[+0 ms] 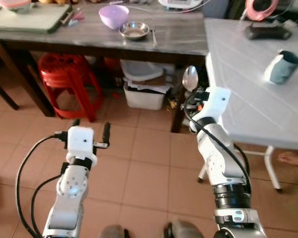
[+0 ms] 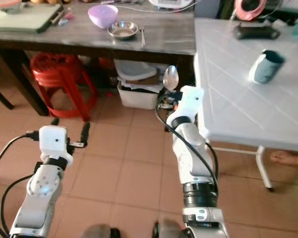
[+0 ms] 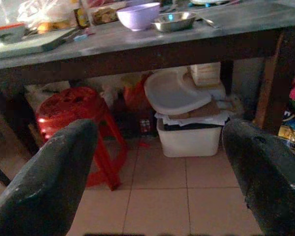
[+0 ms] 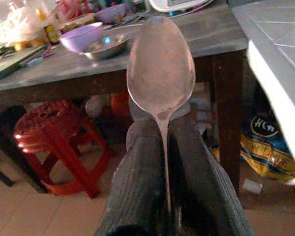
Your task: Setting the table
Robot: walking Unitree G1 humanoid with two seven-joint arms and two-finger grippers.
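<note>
Fingers (image 4: 137,187) on the right gripper (image 4: 164,147) are pinched tight on the spoon (image 4: 161,69) handle, so the spoon's long axis runs straight up out of them with the bowl end on top, right at the near left corner of the white bench (image 1: 248,99). That bench surface lies just to the right of the spoon, so I'd guess the right arm only has to swing it over the edge. Left gripper (image 1: 92,133) hangs over the floor with fingers spread wide and empty, well away from either bench.

A silver spoon (image 4: 160,69) is seen before a grey, streaked tabletop (image 1: 179,34). A lilac bowl (image 1: 113,16) and red stool (image 1: 67,82) are shown; terracotta floor tiles (image 1: 139,163) are laid in a grid.
</note>
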